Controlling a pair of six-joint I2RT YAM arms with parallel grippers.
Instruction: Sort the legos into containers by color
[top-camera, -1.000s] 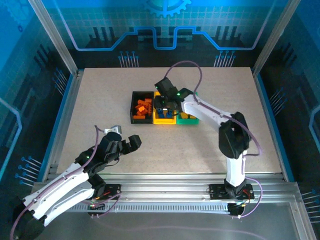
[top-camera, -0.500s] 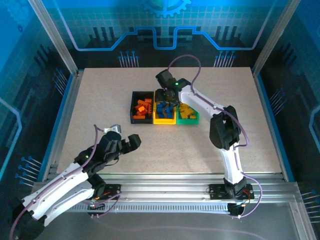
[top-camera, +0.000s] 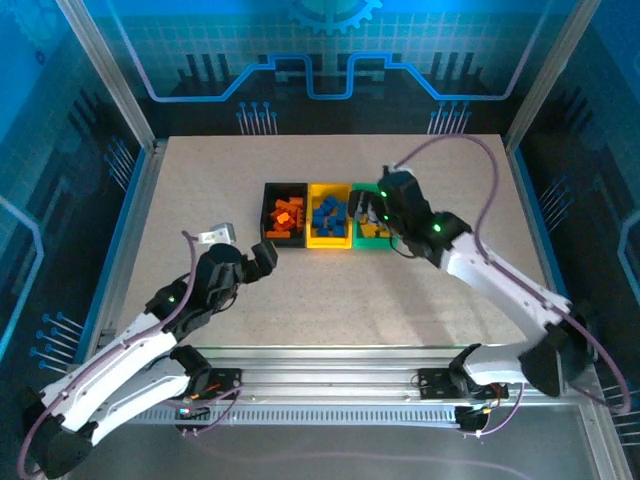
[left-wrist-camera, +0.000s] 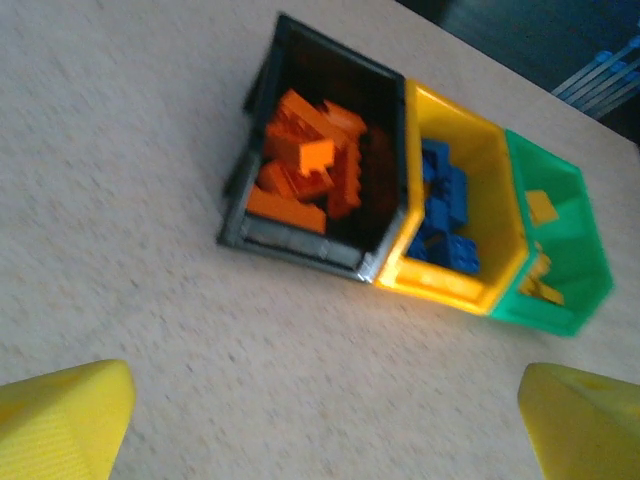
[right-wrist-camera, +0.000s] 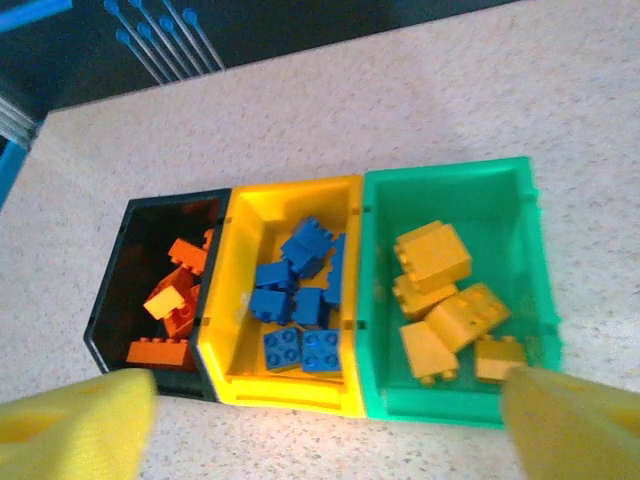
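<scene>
Three joined containers sit mid-table. The black bin (top-camera: 283, 237) (left-wrist-camera: 295, 245) (right-wrist-camera: 110, 290) holds orange legos (left-wrist-camera: 310, 170) (right-wrist-camera: 170, 300). In the yellow bin (top-camera: 330, 241) (left-wrist-camera: 440, 290) (right-wrist-camera: 290, 385) lie blue legos (left-wrist-camera: 445, 215) (right-wrist-camera: 300, 300). Yellow legos (left-wrist-camera: 545, 250) (right-wrist-camera: 445, 300) fill the green bin (left-wrist-camera: 545, 315) (right-wrist-camera: 440, 400). My right gripper (top-camera: 372, 212) (right-wrist-camera: 325, 430) hovers open over the green bin's near side, nothing between its fingers (right-wrist-camera: 575, 425). My left gripper (top-camera: 255, 262) (left-wrist-camera: 325, 420) stands open and empty above bare table, near-left of the black bin.
The speckled table (top-camera: 330, 290) spreads flat around the bins. Metal frame posts (top-camera: 110, 80) and blue walls bound it at the sides and back. The right arm's cable (top-camera: 480, 160) loops above the table's right half.
My right gripper has opened wide and drawn back from over the yellow bin to over the green bin. The left gripper has edged forward toward the black bin.
</scene>
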